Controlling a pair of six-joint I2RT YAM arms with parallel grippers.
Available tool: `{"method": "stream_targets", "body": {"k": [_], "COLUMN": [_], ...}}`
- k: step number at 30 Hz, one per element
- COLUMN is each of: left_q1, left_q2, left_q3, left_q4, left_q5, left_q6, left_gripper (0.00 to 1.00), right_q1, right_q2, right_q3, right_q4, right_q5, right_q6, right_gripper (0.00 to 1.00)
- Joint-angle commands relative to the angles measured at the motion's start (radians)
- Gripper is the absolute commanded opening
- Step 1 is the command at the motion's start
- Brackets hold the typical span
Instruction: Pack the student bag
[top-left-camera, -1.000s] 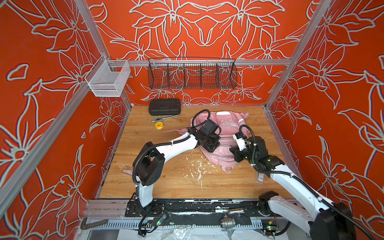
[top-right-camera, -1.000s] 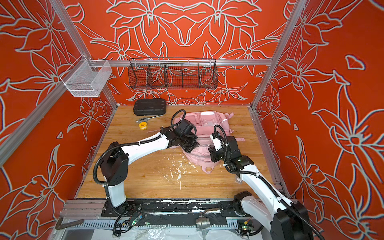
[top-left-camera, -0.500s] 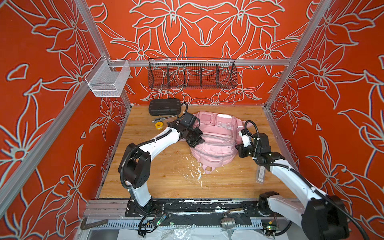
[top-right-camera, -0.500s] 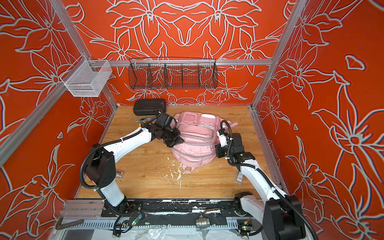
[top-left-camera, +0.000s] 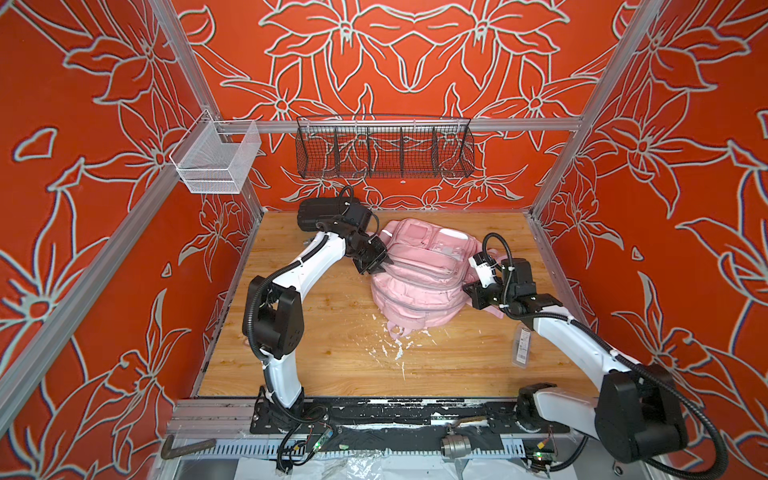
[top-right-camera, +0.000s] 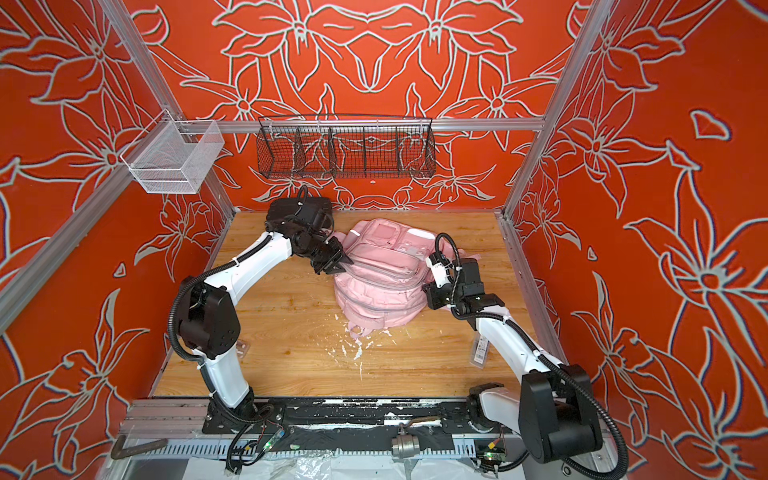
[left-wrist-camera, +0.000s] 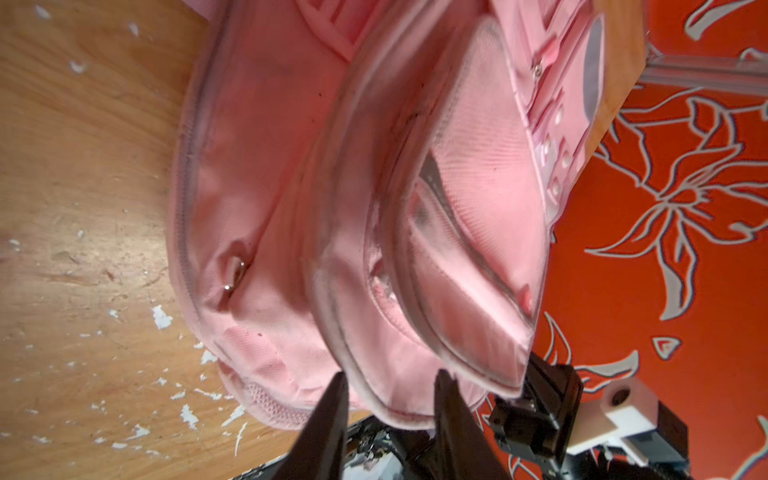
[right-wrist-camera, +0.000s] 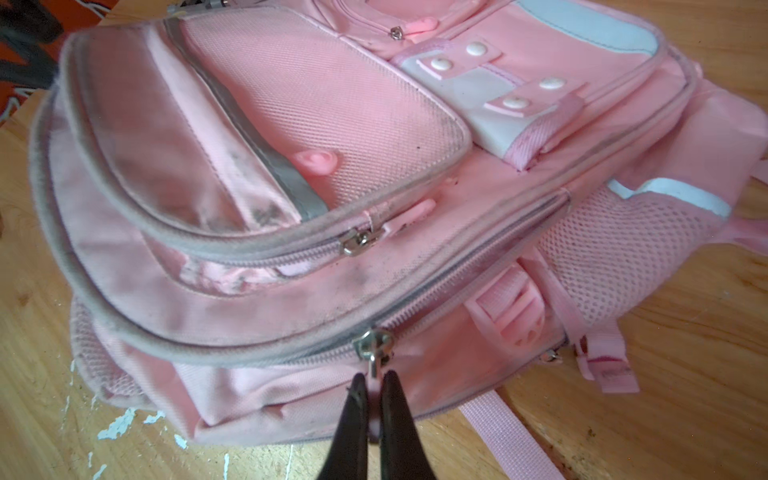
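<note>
The student bag (top-left-camera: 419, 274) is laid flat on the wooden table (top-left-camera: 332, 332), towards the back and middle, with its front pockets facing up. It is flanked by both arms.

The left gripper (left-wrist-camera: 390, 374) is held at the bag's left edge. Its fingers are spread apart, with the piped rim of a pocket seen between them and nothing clamped. The right gripper (right-wrist-camera: 374, 376) is set against the bag's right side, with its fingers pressed together on the zip pull (right-wrist-camera: 375, 357) of a large compartment.

Every zip that can be seen looks closed, and no opening is shown in any view. The task is therefore judged to be at an early stage, with the bag not yet opened and nothing seen inside.

A black case (top-left-camera: 316, 212) is lying at the back left, partly hidden by the left arm. A clear packet (top-left-camera: 521, 347) is lying beside the right arm. Both are outside the bag. Opening, loading and closing are judged to be left to do.
</note>
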Motion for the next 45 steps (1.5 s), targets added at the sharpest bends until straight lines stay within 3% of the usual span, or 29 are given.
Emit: {"method": "stream_targets", "body": {"k": [1, 8, 11, 17, 26, 31, 32, 38, 45], "left_q1": [-0.044, -0.249, -0.327, -0.383, -0.397, -0.388, -0.386, -0.336, -0.321], "left_q2": [-0.081, -0.21, -0.197, -0.094, -0.001, -0.025, -0.041, -0.169, -0.223], "left_q3": [-0.099, -0.224, -0.23, -0.193, -0.144, -0.173, -0.183, -0.28, -0.346], "left_q4": [0.067, 0.219, 0.273, 0.354, 0.338, 0.344, 0.34, 0.324, 0.356], "left_q5": [-0.052, -0.208, -0.255, -0.246, -0.249, -0.259, -0.264, -0.269, -0.252], "left_q6": [-0.126, -0.391, -0.458, -0.511, -0.509, -0.505, -0.498, -0.456, -0.467], "left_gripper": [0.43, 0.46, 0.46, 0.41, 0.33, 0.02, 0.0, 0.0, 0.0], "right_q1": [0.02, 0.029, 0.031, 0.034, 0.038, 0.036, 0.032, -0.057, -0.081], "right_q2": [-0.036, -0.044, -0.048, -0.075, -0.087, -0.091, -0.093, -0.06, 0.053], "right_q3": [-0.008, -0.01, -0.017, -0.042, -0.04, -0.028, -0.03, -0.058, 0.024], "right_q4": [0.02, -0.009, -0.012, 0.0, 0.017, -0.013, -0.016, 0.065, 0.042], "right_q5": [-0.023, -0.004, -0.008, -0.015, -0.03, 0.037, 0.058, 0.095, 0.135], "right_q6": [0.022, 0.03, 0.03, 0.034, 0.059, 0.034, 0.023, -0.008, -0.067], "right_gripper": [0.0, 0.0, 0.0, 0.0, 0.0, 0.0, 0.0, 0.0, 0.0]}}
